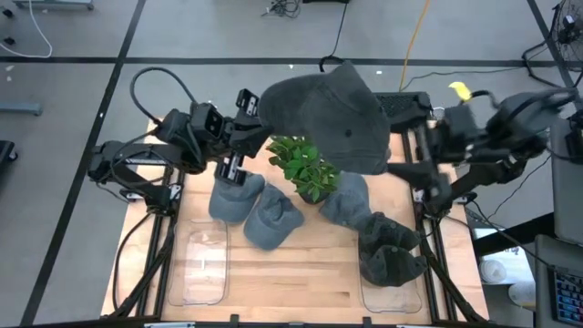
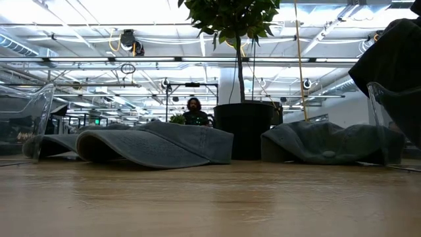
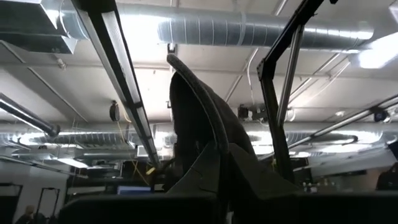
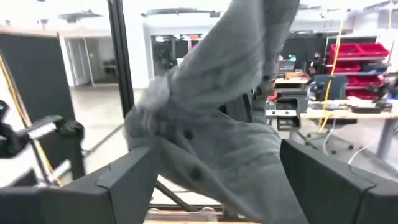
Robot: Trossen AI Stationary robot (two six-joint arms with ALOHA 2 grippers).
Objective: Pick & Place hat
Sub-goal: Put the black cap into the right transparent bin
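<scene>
A large grey hat [image 1: 328, 114] is held high above the table, over a small green plant [image 1: 305, 166]. My left gripper [image 1: 253, 117] is shut on its left edge. My right gripper [image 1: 414, 155] is open at the hat's right side. In the right wrist view its two fingers stand on either side of the hat's hanging cloth [image 4: 211, 124]. Several more grey hats [image 1: 273, 219] lie flat on the wooden table [image 1: 301, 273] around the plant. My left gripper pinches the hat's edge [image 3: 205, 140] between its two fingers [image 3: 199, 174], which slant upward. The hat stands up above the fingers and is lifted clear of the table and the plant. My right gripper: I cannot tell whether its fingers touch the cloth between them.
Two clear trays sit near the front edge, left [image 1: 200, 264] and right [image 1: 392, 292], and a dark hat [image 1: 392, 260] lies partly on the right one. The plant's black pot [image 2: 247, 128] stands mid-table. A person [image 2: 193, 112] shows in the room behind the table.
</scene>
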